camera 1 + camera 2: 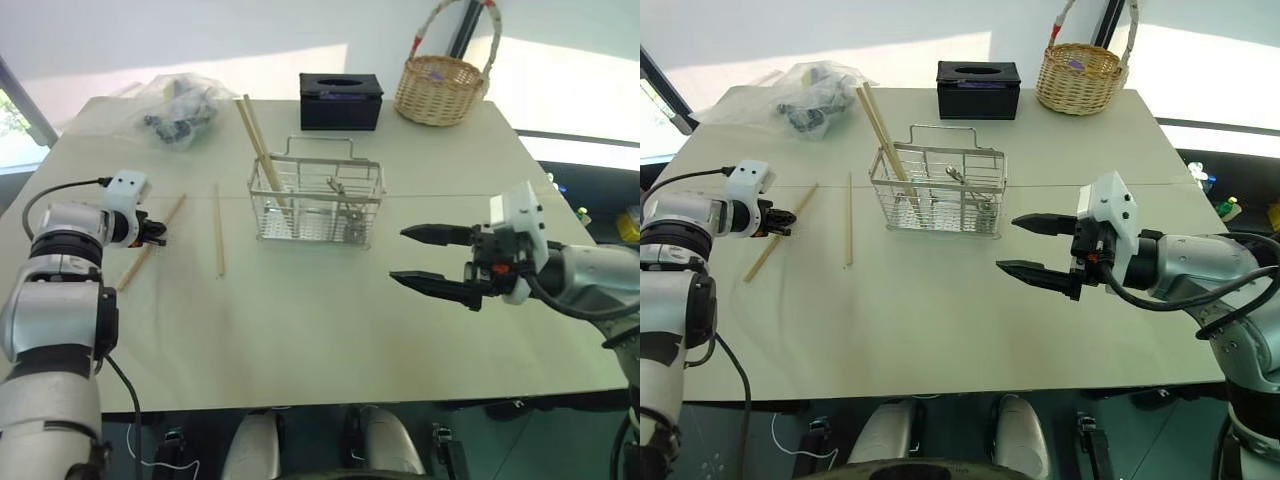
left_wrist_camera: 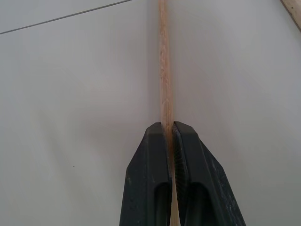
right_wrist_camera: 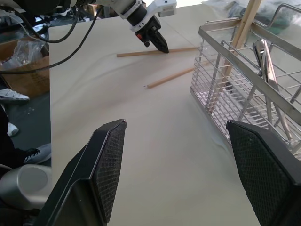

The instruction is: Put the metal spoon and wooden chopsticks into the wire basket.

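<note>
My left gripper (image 1: 155, 233) is shut on a wooden chopstick (image 2: 163, 70) that lies slanted on the table at the left. A second chopstick (image 1: 219, 230) lies loose on the table between it and the wire basket (image 1: 300, 215). Two more chopsticks (image 1: 256, 140) stand leaning in the basket's left end. The metal spoon (image 3: 263, 61) rests in a compartment toward the basket's right end. My right gripper (image 1: 398, 254) hangs open above the table, just right of the basket, with nothing between its fingers.
A black tissue box (image 1: 341, 100) stands behind the wire basket. A round wicker basket (image 1: 438, 88) with a tall handle sits at the back right corner. A crumpled plastic bag (image 1: 180, 110) lies at the back left.
</note>
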Motion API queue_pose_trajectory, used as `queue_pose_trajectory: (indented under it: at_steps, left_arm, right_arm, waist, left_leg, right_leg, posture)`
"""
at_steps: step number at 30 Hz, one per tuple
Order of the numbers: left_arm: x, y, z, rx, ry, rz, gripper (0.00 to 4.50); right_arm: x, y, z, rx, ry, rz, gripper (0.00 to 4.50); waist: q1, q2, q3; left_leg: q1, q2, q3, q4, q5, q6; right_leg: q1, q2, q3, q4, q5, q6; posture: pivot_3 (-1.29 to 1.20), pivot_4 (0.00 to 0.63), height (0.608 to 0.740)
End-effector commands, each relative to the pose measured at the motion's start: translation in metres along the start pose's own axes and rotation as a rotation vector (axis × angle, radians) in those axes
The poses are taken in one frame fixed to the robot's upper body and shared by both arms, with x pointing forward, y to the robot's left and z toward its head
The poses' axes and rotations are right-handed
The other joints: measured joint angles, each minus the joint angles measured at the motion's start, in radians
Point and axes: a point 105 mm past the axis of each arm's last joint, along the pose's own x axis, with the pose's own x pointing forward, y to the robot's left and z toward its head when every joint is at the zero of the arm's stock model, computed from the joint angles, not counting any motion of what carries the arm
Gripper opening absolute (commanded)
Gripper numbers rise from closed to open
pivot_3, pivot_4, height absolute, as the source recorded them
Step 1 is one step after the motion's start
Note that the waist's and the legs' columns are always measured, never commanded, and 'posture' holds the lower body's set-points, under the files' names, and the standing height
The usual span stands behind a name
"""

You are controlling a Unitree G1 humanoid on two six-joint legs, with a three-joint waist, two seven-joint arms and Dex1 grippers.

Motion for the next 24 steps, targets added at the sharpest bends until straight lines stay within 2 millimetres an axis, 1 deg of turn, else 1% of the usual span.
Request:
queue_pose_trajectory:
  at_steps: [1, 4, 6, 8, 9, 10, 12, 14, 15, 18, 21, 23, 24]
  left_arm:
    - [-0.003, 0.006, 0.0, -0.025, 0.006, 0.031, 0.03]
    - [-0.005, 0.009, 0.0, -0.047, -0.003, 0.049, 0.03]
    - [-0.009, 0.018, 0.007, -0.082, -0.059, 0.092, 0.03]
    - [-0.016, 0.028, 0.019, -0.127, -0.15, 0.15, 0.03]
    - [-0.023, 0.035, 0.034, -0.124, -0.241, 0.187, 0.03]
    - [-0.029, 0.04, 0.044, -0.121, -0.306, 0.214, 0.03]
    - [-0.052, 0.044, 0.081, -0.128, -0.521, 0.221, 0.03]
    - [-0.072, 0.044, 0.105, -0.16, -0.678, 0.204, 0.03]
    - [-0.087, 0.041, 0.121, -0.17, -0.786, 0.185, 0.03]
    - [-0.133, 0.028, 0.155, -0.21, -1.057, 0.122, 0.03]
    - [-0.188, -0.002, 0.185, -0.224, -1.325, 0.027, 0.03]
    - [-0.212, -0.028, 0.201, -0.243, -1.423, -0.072, 0.03]
    - [-0.219, -0.041, 0.208, -0.248, -1.451, -0.123, 0.03]
  right_arm:
    - [-0.004, 0.001, 0.011, -0.056, -0.025, -0.004, 3.54]
    - [-0.004, 0.0, 0.01, -0.054, -0.026, -0.008, 3.54]
    - [-0.004, 0.0, 0.009, -0.052, -0.024, -0.01, 3.54]
    - [-0.004, -0.001, 0.008, -0.051, -0.023, -0.011, 3.54]
    - [-0.004, -0.001, 0.009, -0.049, -0.023, -0.013, 3.54]
    - [-0.005, -0.001, 0.009, -0.048, -0.024, -0.015, 3.54]
    - [-0.005, -0.002, 0.009, -0.042, -0.027, -0.02, 3.54]
    - [-0.005, -0.002, 0.01, -0.037, -0.03, -0.024, 3.54]
    - [-0.006, -0.002, 0.009, -0.036, -0.029, -0.025, 3.54]
    - [-0.006, -0.003, 0.008, -0.032, -0.024, -0.028, 3.54]
    - [-0.006, -0.004, 0.008, -0.029, -0.024, -0.03, 3.54]
    - [-0.005, -0.005, 0.008, -0.03, -0.025, -0.033, 3.54]
    - [-0.005, -0.006, 0.008, -0.03, -0.025, -0.034, 3.54]
  waist:
    - [0.0, 0.0, 0.0]
    - [0.0, 0.0, 0.0]
    - [0.0, 0.0, 0.0]
    - [0.0, 0.0, 0.0]
    - [0.0, -0.001, 0.001]
    - [0.001, -0.001, 0.001]
    - [0.002, -0.002, 0.001]
    - [0.005, -0.003, 0.001]
    - [0.005, -0.003, 0.001]
    - [0.003, -0.004, 0.001]
    - [0.002, -0.004, 0.001]
    - [0.002, -0.003, 0.001]
    - [0.003, -0.003, 0.001]
  left_leg:
    - [0.0, 0.0, 0.0, 0.0, 0.0, 0.0]
    - [0.0, 0.0, 0.0, 0.0, 0.0, 0.0]
    - [0.0, 0.0, 0.0, 0.0, 0.0, 0.0]
    - [0.0, 0.0, 0.0, 0.0, 0.0, 0.0]
    - [-0.001, 0.0, 0.0, 0.0, 0.0, 0.0]
    - [-0.001, 0.0, 0.0, 0.0, 0.0, 0.0]
    - [-0.001, 0.0, 0.0, 0.0, 0.0, 0.0]
    - [-0.002, 0.0, 0.0, 0.0, 0.0, 0.0]
    - [-0.002, 0.0, 0.0, 0.0, 0.0, 0.0]
    - [-0.002, 0.0, 0.0, 0.001, 0.0, 0.0]
    - [-0.001, -0.001, 0.0, 0.001, 0.0, 0.0]
    - [0.0, -0.001, 0.0, 0.001, 0.0, 0.0]
    - [0.001, -0.001, 0.0, 0.001, 0.0, 0.0]
  right_leg:
    - [0.0, 0.0, 0.0, 0.0, 0.0, 0.0]
    - [0.0, 0.0, 0.0, 0.0, 0.0, 0.0]
    - [0.0, 0.0, 0.0, 0.0, 0.0, 0.0]
    - [0.0, 0.0, 0.0, 0.0, 0.0, 0.0]
    - [-0.001, 0.0, 0.0, 0.0, 0.0, 0.0]
    - [-0.001, 0.0, 0.0, 0.0, 0.0, 0.0]
    - [-0.001, 0.0, 0.0, -0.001, 0.0, 0.0]
    - [-0.001, 0.0, 0.0, -0.001, 0.0, 0.0]
    - [0.0, -0.001, 0.0, -0.001, 0.0, 0.0]
    - [0.0, -0.001, 0.0, -0.001, 0.0, 0.0]
    - [0.002, -0.002, 0.0, -0.001, 0.001, 0.001]
    - [0.002, -0.001, 0.0, -0.001, 0.001, 0.001]
    - [0.003, -0.001, 0.0, -0.001, 0.001, 0.001]
  posture:
    - [0.0, 0.15, 0.712]
    - [0.0, 0.15, 0.712]
    - [0.0, 0.15, 0.712]
    - [0.0, 0.15, 0.712]
    - [0.0, 0.15, 0.712]
    - [0.0, 0.15, 0.712]
    - [0.0, 0.15, 0.712]
    - [0.0, 0.15, 0.712]
    - [0.0, 0.15, 0.712]
    - [0.0, 0.15, 0.712]
    - [0.0, 0.15, 0.712]
    - [0.0, 0.15, 0.712]
    - [0.0, 0.15, 0.712]
